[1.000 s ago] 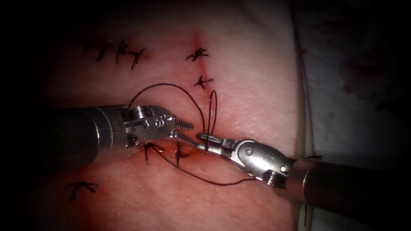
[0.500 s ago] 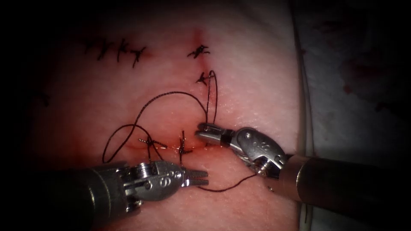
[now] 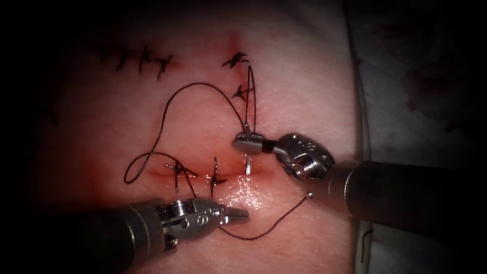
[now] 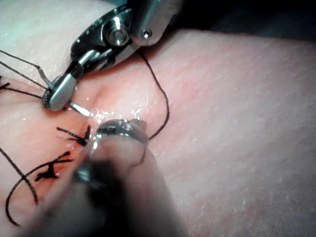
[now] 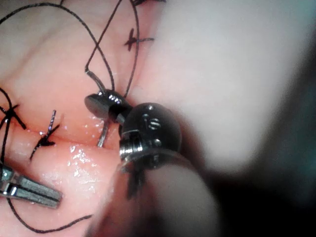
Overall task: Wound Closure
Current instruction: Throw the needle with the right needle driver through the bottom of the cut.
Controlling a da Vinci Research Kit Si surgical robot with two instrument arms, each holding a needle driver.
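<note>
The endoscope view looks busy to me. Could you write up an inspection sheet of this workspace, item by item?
Surface: tissue, pale pink, with a horizontal cut wet with red fluid.
Job's things: needle held near its thread end, tip pointing down at the cut's right end; whether it has entered is unclear. Thread loops across the tissue above the cut.
Clutter: tied stitches on the cut; older stitches higher up.
Grippers: right tool shut on the needle; left tool below the cut, jaws shut, holding nothing.
Cables: nothing seen.
Surroundings: stained white cloth right of the tissue.
</note>
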